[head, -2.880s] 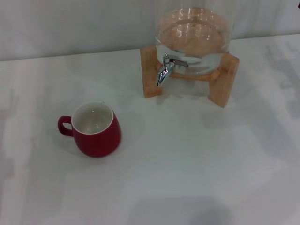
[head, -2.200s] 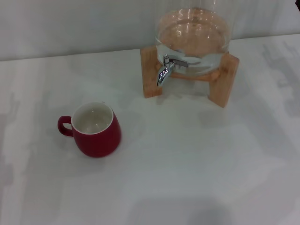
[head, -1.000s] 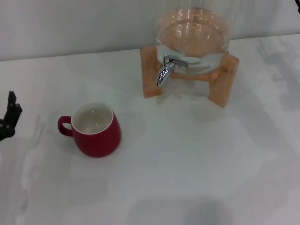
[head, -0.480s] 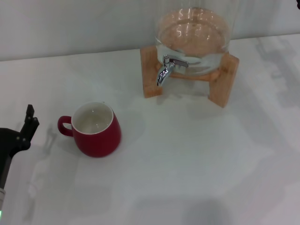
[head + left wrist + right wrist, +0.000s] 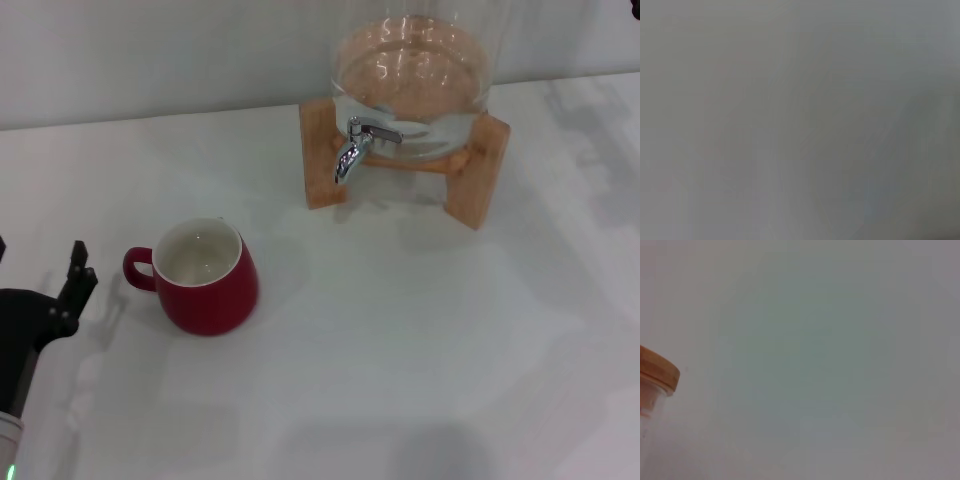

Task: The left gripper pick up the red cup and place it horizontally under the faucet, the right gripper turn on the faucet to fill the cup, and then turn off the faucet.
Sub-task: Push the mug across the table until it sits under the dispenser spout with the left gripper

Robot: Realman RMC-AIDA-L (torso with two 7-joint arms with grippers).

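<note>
While cut off at the edge, left tool (image 5: 72, 275) nears red cup (image 5: 205, 275); spread unclear.

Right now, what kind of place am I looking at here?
Probably a test bench set up like a drinks counter: a plain white table, a red cup, and a glass jar with a faucet.

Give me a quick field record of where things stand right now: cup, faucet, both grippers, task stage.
red cup: upright on the white table, white inside looks empty, handle pointing toward the robot's left
faucet: on the glass jar in its wooden stand, nothing under the spout
cup to faucet: well apart, cup nearer the robot and to its left
left gripper: at the head view's left edge, beside the cup handle, not touching
right gripper: not in view
stage: cup not yet picked up
</note>
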